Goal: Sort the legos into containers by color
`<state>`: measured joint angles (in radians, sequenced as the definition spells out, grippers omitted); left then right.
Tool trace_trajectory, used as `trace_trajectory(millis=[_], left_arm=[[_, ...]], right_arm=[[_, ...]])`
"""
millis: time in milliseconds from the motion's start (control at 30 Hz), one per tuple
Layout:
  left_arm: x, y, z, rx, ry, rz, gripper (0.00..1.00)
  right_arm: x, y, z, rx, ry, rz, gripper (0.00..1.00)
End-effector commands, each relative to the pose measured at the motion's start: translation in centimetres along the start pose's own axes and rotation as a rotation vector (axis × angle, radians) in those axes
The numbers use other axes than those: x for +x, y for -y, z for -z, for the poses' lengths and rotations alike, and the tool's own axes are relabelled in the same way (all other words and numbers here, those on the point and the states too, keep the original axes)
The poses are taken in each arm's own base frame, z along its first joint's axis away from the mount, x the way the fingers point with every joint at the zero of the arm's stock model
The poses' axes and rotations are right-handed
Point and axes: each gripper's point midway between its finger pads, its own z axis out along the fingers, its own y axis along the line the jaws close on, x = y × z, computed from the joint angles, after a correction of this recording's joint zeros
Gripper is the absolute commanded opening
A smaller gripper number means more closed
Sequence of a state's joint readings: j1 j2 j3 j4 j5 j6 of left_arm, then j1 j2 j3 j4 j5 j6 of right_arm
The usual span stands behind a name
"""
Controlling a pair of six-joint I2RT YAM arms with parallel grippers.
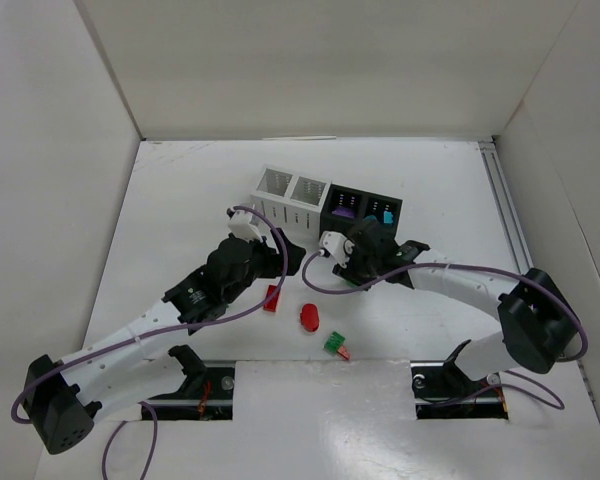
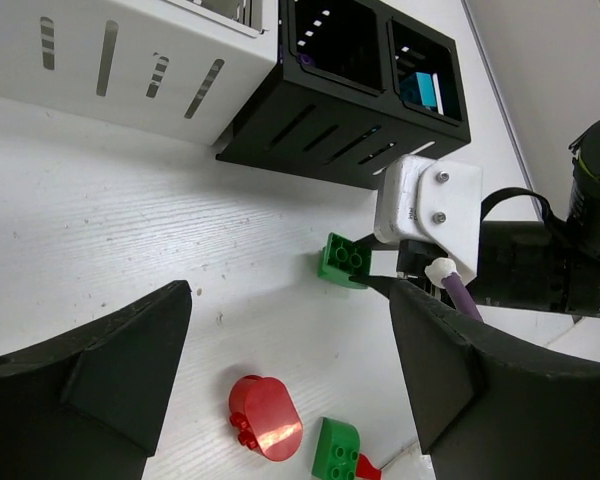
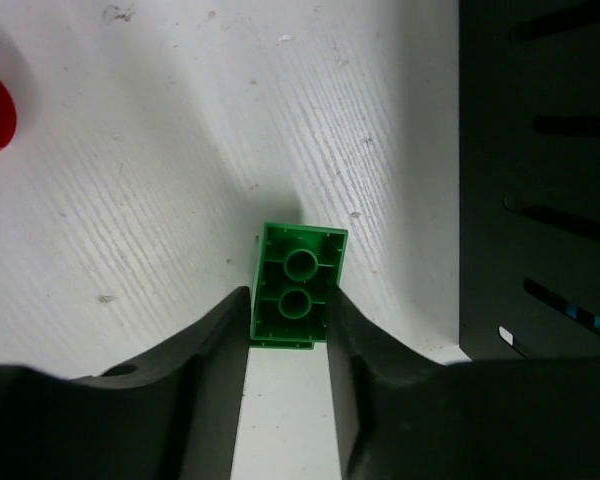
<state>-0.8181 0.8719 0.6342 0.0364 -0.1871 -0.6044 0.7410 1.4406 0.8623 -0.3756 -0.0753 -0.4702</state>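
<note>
- Down at the right gripper (image 3: 290,300), the jaws are pinching a small green rectangular plastic brick (image 3: 298,283) by its long sides. It is resting on the white table (image 3: 180,150), just beside the black slotted cups (image 3: 540,180).
- Lifting straight up is looking wisest, clearing that wall before heading over, probably to a white slotted cup (image 1: 276,182).
- Off to the side, the left gripper (image 2: 290,300) is hanging with jaws spread, holding nothing.

So the green brick (image 3: 298,285) is pinched between the right pincer's (image 3: 287,300) fingers, down on the table, with two round circles showing. The containers (image 1: 298,214), two white and two black, stand just past it. A purple piece (image 1: 344,212) and a teal piece (image 1: 388,216) sit in the black ones. On the near side of the pincer, apart from it, are a red oval (image 1: 310,317), a red brick (image 1: 272,298), and a second green brick (image 1: 333,343) touching a red bit (image 1: 343,353).
</note>
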Motion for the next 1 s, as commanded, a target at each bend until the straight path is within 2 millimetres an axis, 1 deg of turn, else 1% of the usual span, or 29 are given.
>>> trace_trajectory(millis=[0,33,67,100,133,167,200,233,267,300,333,367,400,433,467,500,533,567,600,633,667,733,767,800,833,867,900,967], left_arm=[[-0.7,0.5,0.4,0.017,0.027,0.010,0.77],[-0.7,0.5,0.4,0.017,0.027,0.010,0.77],[-0.7,0.5,0.4,0.017,0.027,0.010,0.77],[-0.5,0.3,0.5,0.010,0.019,0.008,0.77],[-0.7,0.4,0.6,0.016,0.026,-0.001,0.77],[-0.7,0.3,0.6,0.016,0.026,-0.011,0.77],[-0.5,0.1,0.7,0.008,0.017,-0.014,0.77],[-0.3,-0.1,0.7,0.002,0.009,-0.017,0.77],[-0.8,0.3,0.9,0.013,0.023,-0.026,0.78],[-0.6,0.1,1.0,0.006,0.014,-0.029,0.78],[-0.6,0.4,1.2,0.029,0.009,-0.042,0.79],[-0.5,0.6,1.3,0.039,0.002,-0.053,0.79],[-0.4,0.6,1.4,0.055,0.004,-0.075,0.81],[-0.4,0.9,1.5,0.075,0.001,-0.088,0.81],[-0.4,1.4,1.7,0.107,0.009,-0.094,0.82],[-0.6,1.6,2.0,0.123,0.016,-0.101,0.85],[-0.9,1.8,2.0,0.129,0.027,-0.111,0.85],[-0.9,2.0,2.1,0.145,0.033,-0.109,0.87],[-0.9,2.0,2.1,0.145,0.033,-0.109,0.87],[-0.9,2.0,2.1,0.145,0.033,-0.109,0.88],[-1.0,1.8,2.1,0.137,0.038,-0.119,0.88],[-0.8,1.7,1.9,0.131,0.030,-0.121,0.88],[-0.9,1.8,1.8,0.131,0.030,-0.121,0.88],[-0.7,1.7,1.8,0.125,0.021,-0.123,0.88],[-0.5,1.5,1.6,0.119,0.012,-0.125,0.88],[-0.5,1.5,1.6,0.119,0.012,-0.125,0.88],[-0.1,1.3,1.5,0.114,0.005,-0.127,0.88],[-0.1,1.3,1.5,0.114,0.005,-0.127,0.88]], right_arm=[[-1.6,-0.4,0.3,-0.034,0.041,0.019,0.38],[-1.6,-0.4,0.3,-0.034,0.041,0.019,0.37],[-2.0,-0.4,0.4,-0.039,0.054,0.021,0.30],[-2.0,-0.4,0.4,-0.039,0.054,0.031,0.29],[-2.8,-0.5,0.7,-0.052,0.080,0.034,0.27],[-3.3,-0.2,1.1,-0.043,0.097,0.048,0.25],[-4.3,0.2,2.0,-0.038,0.131,0.054,0.22],[-5.1,0.1,2.5,-0.048,0.162,0.058,0.20],[-5.6,0.4,3.2,-0.048,0.182,0.064,0.20],[-7.1,0.7,4.7,-0.042,0.234,0.083,0.19],[-8.0,1.0,5.7,-0.037,0.273,0.083,0.17],[-9.1,0.7,6.7,-0.058,0.320,0.094,0.17],[-9.5,1.6,7.7,-0.044,0.353,0.082,0.17],[-10.7,2.1,9.3,-0.032,0.418,0.089,0.16],[-11.7,1.8,10.4,-0.067,0.479,0.099,0.14],[-11.7,2.7,11.1,-0.060,0.506,0.086,0.14],[-12.0,2.8,11.6,-0.064,0.535,0.108,0.18],[-12.0,2.6,11.8,-0.074,0.533,0.125,0.21],[-11.3,3.4,11.7,-0.033,0.488,0.119,0.25],[-9.7,3.3,11.3,-0.030,0.417,0.103,0.30],[-8.7,3.5,10.4,-0.025,0.366,0.086,0.39],[-7.2,3.2,9.2,-0.036,0.313,0.078,0.47],[-6.2,2.7,8.2,-0.058,0.281,0.068,0.54],[-5.7,2.5,7.9,-0.064,0.271,0.065,0.57],[-5.1,2.2,7.2,-0.063,0.239,0.067,0.61],[-5.0,2.1,6.8,-0.061,0.221,0.073,0.65],[-4.1,2.0,5.9,-0.067,0.183,0.064,0.67],[-3.5,1.8,4.9,-0.074,0.145,0.065,0.71]])
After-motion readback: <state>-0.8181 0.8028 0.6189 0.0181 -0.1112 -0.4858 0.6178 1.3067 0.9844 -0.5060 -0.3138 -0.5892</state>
